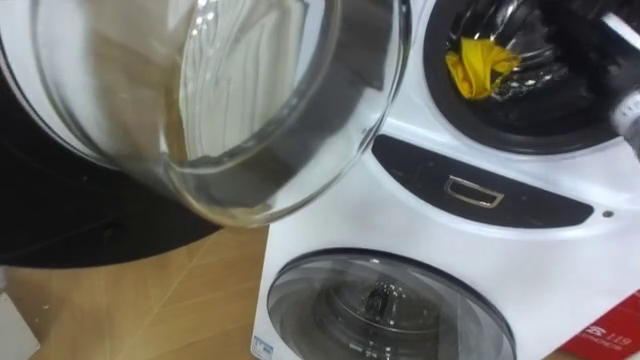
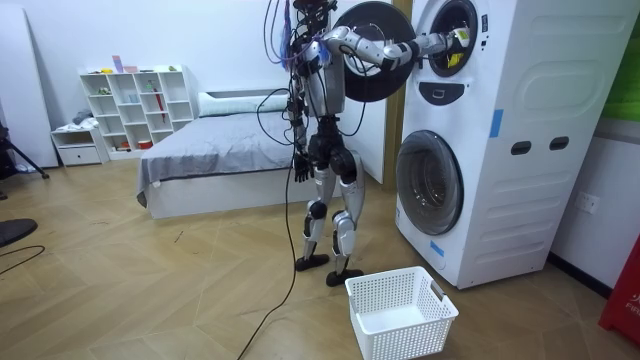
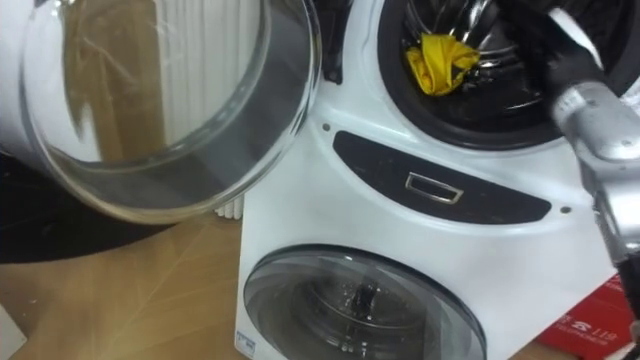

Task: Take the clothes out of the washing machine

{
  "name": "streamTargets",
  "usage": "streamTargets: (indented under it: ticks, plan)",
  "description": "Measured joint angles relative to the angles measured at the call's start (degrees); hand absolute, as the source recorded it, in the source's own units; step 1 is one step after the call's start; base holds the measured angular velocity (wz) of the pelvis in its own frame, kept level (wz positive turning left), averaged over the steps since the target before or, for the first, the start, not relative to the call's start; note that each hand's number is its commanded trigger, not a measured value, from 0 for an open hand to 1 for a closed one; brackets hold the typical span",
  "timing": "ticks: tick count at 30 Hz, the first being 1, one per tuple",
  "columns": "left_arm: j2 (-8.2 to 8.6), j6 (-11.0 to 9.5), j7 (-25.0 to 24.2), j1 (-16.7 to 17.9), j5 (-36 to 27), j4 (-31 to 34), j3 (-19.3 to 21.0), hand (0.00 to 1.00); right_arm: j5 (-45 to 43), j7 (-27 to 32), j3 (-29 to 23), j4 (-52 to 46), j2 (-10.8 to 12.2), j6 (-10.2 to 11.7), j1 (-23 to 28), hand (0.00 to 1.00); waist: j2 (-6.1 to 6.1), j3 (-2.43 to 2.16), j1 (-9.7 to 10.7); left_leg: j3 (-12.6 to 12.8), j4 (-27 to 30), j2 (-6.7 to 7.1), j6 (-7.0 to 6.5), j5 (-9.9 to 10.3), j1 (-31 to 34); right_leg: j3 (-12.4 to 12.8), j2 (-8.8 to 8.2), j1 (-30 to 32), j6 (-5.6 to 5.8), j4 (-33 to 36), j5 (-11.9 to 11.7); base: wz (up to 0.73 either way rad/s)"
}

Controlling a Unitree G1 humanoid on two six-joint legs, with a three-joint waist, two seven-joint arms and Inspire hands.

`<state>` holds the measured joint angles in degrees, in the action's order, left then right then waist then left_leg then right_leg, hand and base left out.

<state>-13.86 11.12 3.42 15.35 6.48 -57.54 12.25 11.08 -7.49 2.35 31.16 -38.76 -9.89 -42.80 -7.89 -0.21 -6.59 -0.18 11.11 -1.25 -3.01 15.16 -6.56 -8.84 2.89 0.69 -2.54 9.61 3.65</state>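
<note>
Left eye view, first speaker: where is the yellow cloth (image 1: 478, 68) found, and what could go wrong with it?
Second speaker: It is seen crumpled inside the upper drum (image 1: 540, 140), at 1 o'clock in the view. The right hand (image 1: 525, 58) is placed just beside it, at the cloth's 3 o'clock. The cloth is not pinched. If too little is caught, it could be dropped back or snagged on the dark rim.
First speaker: And the surroundings?
Second speaker: The round glass door (image 1: 230, 150), smooth, thick and bowl-shaped, is held open at 10 o'clock, and it could be knocked on the way out. The cloth is judged thin, soft and limp, so a slip is likely. A white plastic lattice basket (image 2: 400, 312) is set on the wood floor (image 2: 150, 290) and could be missed. The left hand (image 2: 298, 168) is hung by the hip in the room view, and it is open
</note>
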Motion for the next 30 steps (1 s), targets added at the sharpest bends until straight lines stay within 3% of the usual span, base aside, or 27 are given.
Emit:
streamTargets:
  ticks: [3, 7, 14, 25, 30]
  plan:
    - [-0.03, 0.0, 0.0, 0.4, 0.0, 0.2, 0.1, 0.00, 2.6, -0.2, -0.5, 3.3, 0.0, 0.0, -1.8, 0.00, 0.55, -0.41, 0.5, -0.4, 0.4, -0.07, 0.02, 0.0, -0.1, -0.6, -0.03, -0.3, 0.00, 0.0, 0.0, 0.16]
    - [-0.02, -0.2, 0.0, 0.4, 0.0, 0.2, 0.6, 0.00, 3.4, -1.5, -0.5, 4.3, 0.0, 0.6, -2.1, 0.00, 0.77, -0.38, 1.8, -1.3, 0.7, -0.10, 0.02, 0.0, -0.1, -0.9, -0.02, -0.8, 0.00, -0.1, 0.0, 0.12]
    - [-0.14, -0.2, 0.0, -0.7, 0.0, 0.2, 1.1, 0.00, -0.9, -3.9, -0.5, 5.3, 0.0, 1.3, -2.1, 0.00, 0.84, -0.34, 1.8, -1.6, 0.6, -0.07, 0.02, 0.0, -0.5, -1.6, -0.03, -1.2, 0.00, -0.1, 0.0, 0.01]
    - [-0.35, -0.3, 0.0, -1.3, -0.3, 0.1, 0.8, 0.00, -6.7, -4.3, 1.0, 10.7, 0.0, 2.8, -2.2, 0.00, 0.57, -0.21, -0.2, -2.1, -0.1, 0.03, 0.02, 0.0, -1.3, -3.0, -0.34, -2.1, -0.06, 0.0, 0.3, 0.02]
    - [-0.47, -0.2, 0.0, -1.2, -1.3, -1.2, 0.8, 0.00, -10.2, -4.3, 1.6, 11.5, 0.0, 2.2, -2.8, 0.00, 0.08, 0.41, -1.8, -1.6, -0.4, 0.04, 0.03, 0.0, -1.6, -2.8, -0.33, -2.0, -0.11, 0.0, 0.3, -0.05]
